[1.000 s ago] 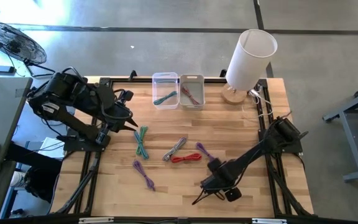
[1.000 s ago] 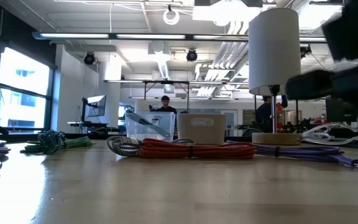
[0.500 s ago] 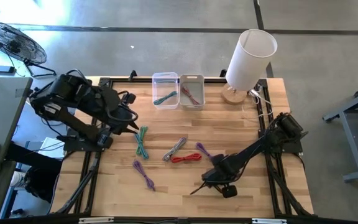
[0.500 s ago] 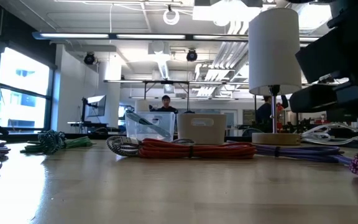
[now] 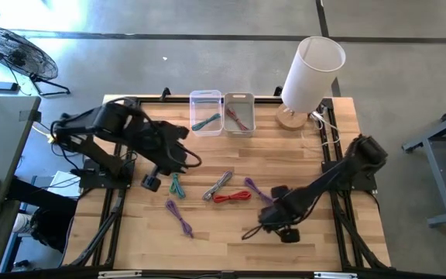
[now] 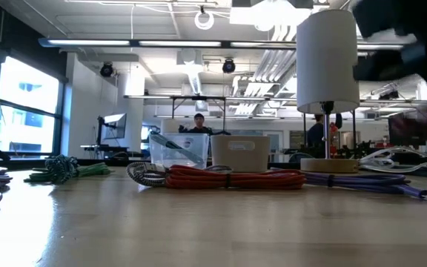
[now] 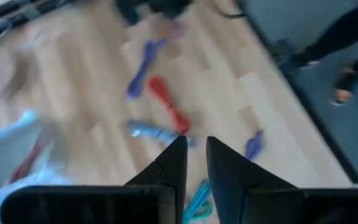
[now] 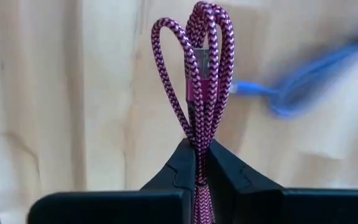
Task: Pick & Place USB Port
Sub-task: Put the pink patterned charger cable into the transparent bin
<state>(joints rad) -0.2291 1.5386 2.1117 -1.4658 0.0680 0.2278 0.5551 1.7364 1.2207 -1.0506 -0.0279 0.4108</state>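
Observation:
Several bundled USB cables lie on the wooden table: green [image 5: 178,184], grey [image 5: 217,186], red [image 5: 232,197] and two purple ones [image 5: 254,188] [image 5: 180,217]. My right gripper [image 5: 246,234] is near the table's front, right of centre, shut on a magenta braided cable [image 8: 201,68]. My left gripper [image 5: 183,161] hangs above the green cable [image 7: 197,199]. Its fingers [image 7: 174,163] stand a narrow gap apart with nothing between them. My right gripper pinches the coiled magenta cable between its two fingers [image 8: 180,163], several strands together, at the lower part of the loops [image 8: 197,134]. The loops stick out past the fingertips. No part of the cable shows on the table in the low view.
A clear bin [image 5: 206,113] with a green cable in it and a white bin [image 5: 239,113] with a red one stand at the far edge. A white lamp [image 5: 310,74] with cords stands at the far right corner. People show in the room beyond the table.
My right gripper has shut on the magenta cable and risen a little toward the far edge; the cable, lying on the table half a second ago, is now lifted. My left arm has swung toward the table's middle, out over the green cable.

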